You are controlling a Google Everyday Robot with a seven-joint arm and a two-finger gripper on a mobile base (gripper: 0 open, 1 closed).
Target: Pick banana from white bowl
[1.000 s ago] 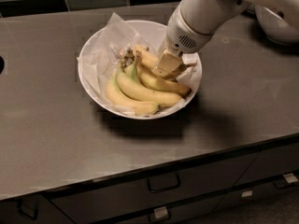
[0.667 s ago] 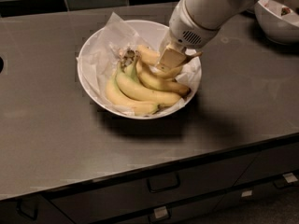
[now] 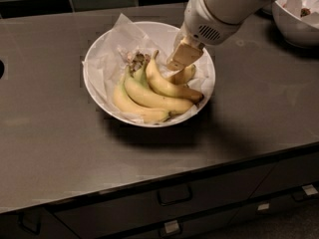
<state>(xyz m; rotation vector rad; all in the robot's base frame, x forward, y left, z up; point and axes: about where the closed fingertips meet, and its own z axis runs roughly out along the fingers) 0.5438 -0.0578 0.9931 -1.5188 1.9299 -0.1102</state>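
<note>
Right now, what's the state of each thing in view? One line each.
gripper: raised just above the white bowl, over the bananas on its right side.
bananas: bunch lying on the paper, not lifted.
white bowl: upright on the counter, paper-lined.
paper: crumpled, sticking up past the rim at back left.
second bowl: upright at far right, cut off by the frame.
drawers: shut.

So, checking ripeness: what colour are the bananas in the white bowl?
Bananas yellow, greenish near stems, in camera view; gripper over them.
</note>
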